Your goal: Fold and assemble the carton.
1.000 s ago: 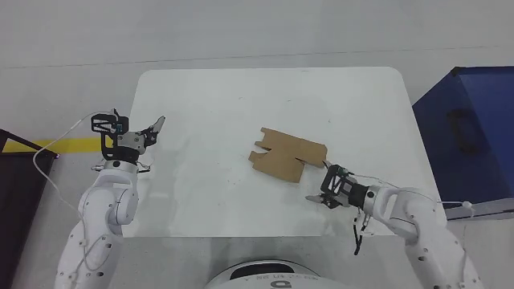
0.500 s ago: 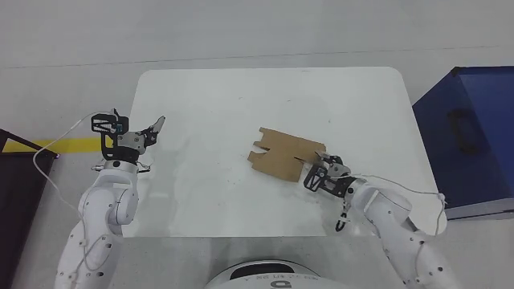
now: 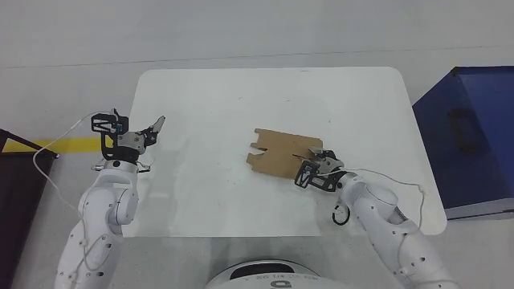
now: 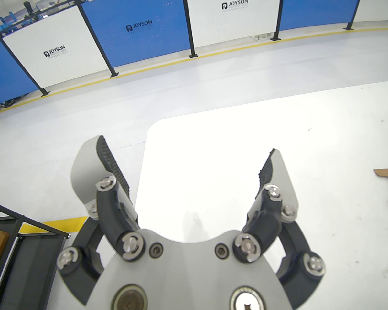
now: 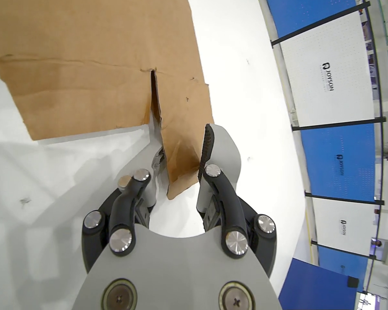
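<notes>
The left hand [image 4: 187, 146] is held above the left edge of the desk [image 3: 241, 104]. Its fingers are spread wide and nothing is held between them. It is aimed level toward the far side of the desk, and the carton lies well apart from it on its right.

The carton [image 3: 281, 148] is found lying flat and unfolded on the desk, right of centre. Its long axis runs across the desk from left to right, slightly slanted, with the right end nearer the robot. Notched flaps are seen at both ends. No panel is raised, so the folding is judged to be not yet begun.

The right hand [image 5: 182, 146] is placed at the carton's far right corner and is plainly the nearer of the two. Its fingers [image 5: 210, 149] are narrowed but not closed. The corner flap [image 5: 177, 114] lies slanted in the gap between them, one finger above it and the other below, against the desk. A firm pinch is not yet judged to be made.

Bare desk is available to the left of the carton and beyond it. Less room is left toward the near edge, close behind the right hand. A blue bin [image 3: 470, 136] stands off the right side of the desk.
</notes>
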You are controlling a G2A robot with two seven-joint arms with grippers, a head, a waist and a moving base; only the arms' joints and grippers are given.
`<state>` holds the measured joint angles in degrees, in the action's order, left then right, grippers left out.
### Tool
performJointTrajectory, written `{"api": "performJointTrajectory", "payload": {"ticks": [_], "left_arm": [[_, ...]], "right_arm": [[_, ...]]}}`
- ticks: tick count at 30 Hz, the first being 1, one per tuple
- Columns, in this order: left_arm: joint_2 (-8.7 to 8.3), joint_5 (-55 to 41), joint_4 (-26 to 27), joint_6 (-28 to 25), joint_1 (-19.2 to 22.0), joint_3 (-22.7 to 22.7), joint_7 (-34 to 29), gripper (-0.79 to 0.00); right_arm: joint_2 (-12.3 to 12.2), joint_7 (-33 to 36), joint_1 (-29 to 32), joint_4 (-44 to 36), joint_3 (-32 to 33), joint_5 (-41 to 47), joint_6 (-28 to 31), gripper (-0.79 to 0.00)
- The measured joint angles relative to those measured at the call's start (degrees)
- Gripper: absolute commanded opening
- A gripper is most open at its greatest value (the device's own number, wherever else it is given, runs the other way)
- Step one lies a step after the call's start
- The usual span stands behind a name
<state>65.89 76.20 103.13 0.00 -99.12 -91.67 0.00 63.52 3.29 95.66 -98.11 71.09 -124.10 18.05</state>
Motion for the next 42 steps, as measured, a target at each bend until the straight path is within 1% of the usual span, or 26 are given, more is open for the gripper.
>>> {"api": "performJointTrajectory", "payload": {"ticks": [1,2,3,12,14,18,28,30,33,36,37,40,42], "left_arm": [[0.0,0.0,0.0,0.0,0.0,0.0,0.0,0.0],[0.0,0.0,0.0,0.0,0.0,0.0,0.0,0.0],[0.0,0.0,0.0,0.0,0.0,0.0,0.0,0.0],[0.0,0.0,0.0,0.0,0.0,0.0,0.0,0.0],[0.0,0.0,0.0,0.0,0.0,0.0,0.0,0.0],[0.0,0.0,0.0,0.0,0.0,0.0,0.0,0.0],[0.0,0.0,0.0,0.0,0.0,0.0,0.0,0.0],[0.0,0.0,0.0,0.0,0.0,0.0,0.0,0.0],[0.0,0.0,0.0,0.0,0.0,0.0,0.0,0.0],[0.0,0.0,0.0,0.0,0.0,0.0,0.0,0.0],[0.0,0.0,0.0,0.0,0.0,0.0,0.0,0.0],[0.0,0.0,0.0,0.0,0.0,0.0,0.0,0.0],[0.0,0.0,0.0,0.0,0.0,0.0,0.0,0.0]], "right_arm": [[0.04,-0.18,-0.25,0.06,-0.41,-0.87,-0.83,-0.57],[0.07,-0.31,-0.43,0.09,-0.7,-1.56,-1.41,-0.69],[0.1,-0.45,-0.63,0.1,-0.99,-2.35,-2.03,-0.785],[0.24,-4.55,-2.56,-1.0,-1.76,-7.63,-9.51,-0.785],[0.27,-5.59,-2.76,-1.61,-1.18,-6.81,-10.78,-0.785],[0.3,-6.6,-2.18,-3.04,1.32,-2.19,-13.95,-0.785],[0.31,-6.57,-2.18,-2.99,1.26,-2.72,-13.86,-0.785],[0.28,-6.64,-2.37,-2.57,1.2,-3.99,-14.43,-0.785],[-0.01,-5.18,-3.39,-4.27,2.04,-12.86,-19.65,-0.785],[-0.37,-3.96,-3.65,-8.94,3.55,-26.16,-26.96,-0.785],[-0.52,-3.82,-3.72,-10.51,3.97,-32.28,-29.5,-0.785],[-0.78,-2.96,-4.14,-12.87,4.34,-46.63,-34.64,-0.785],[-1.11,-3.38,-5.08,-13.1,4.72,-51.43,-36.82,-0.785]]}}
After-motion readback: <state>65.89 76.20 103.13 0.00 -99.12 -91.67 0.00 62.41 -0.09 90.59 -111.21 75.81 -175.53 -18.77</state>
